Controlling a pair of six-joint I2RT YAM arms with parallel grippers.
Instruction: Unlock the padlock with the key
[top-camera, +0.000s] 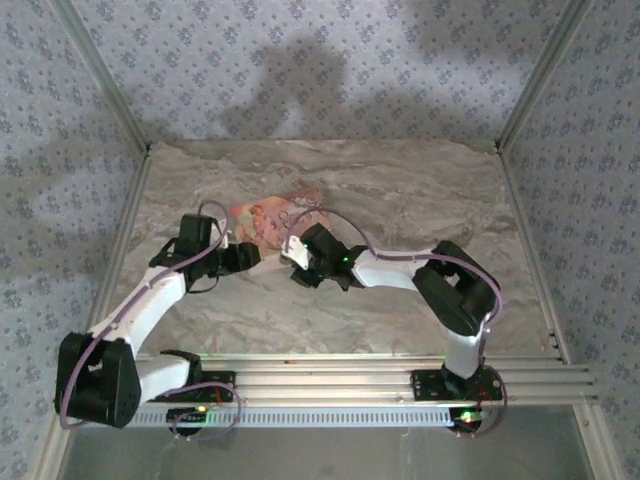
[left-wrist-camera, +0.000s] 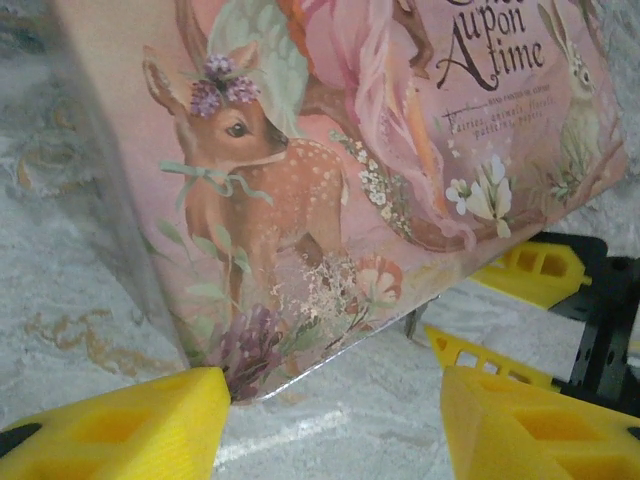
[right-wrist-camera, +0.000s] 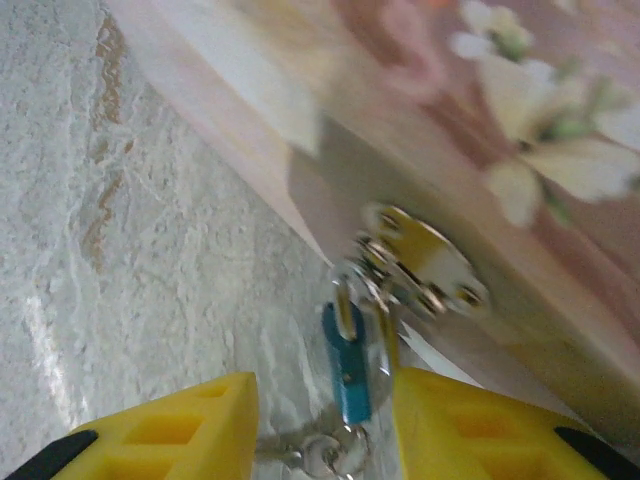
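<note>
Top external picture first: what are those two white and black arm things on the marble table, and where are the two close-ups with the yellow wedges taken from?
Those are two robot arms bolted at the near edge of the table, filmed by a fixed camera above and behind them. Both reach toward a flat pink illustrated box. The close-ups come from a camera on each wrist, and the yellow wedges are that gripper's own fingers. The left wrist view shows the left gripper open and holding nothing, at the box's corner with the deer picture. The right wrist view shows the right gripper open around a tiny blue padlock, which hangs from a metal clasp on the box. That picture is blurry, and I can't make out a key.
</note>
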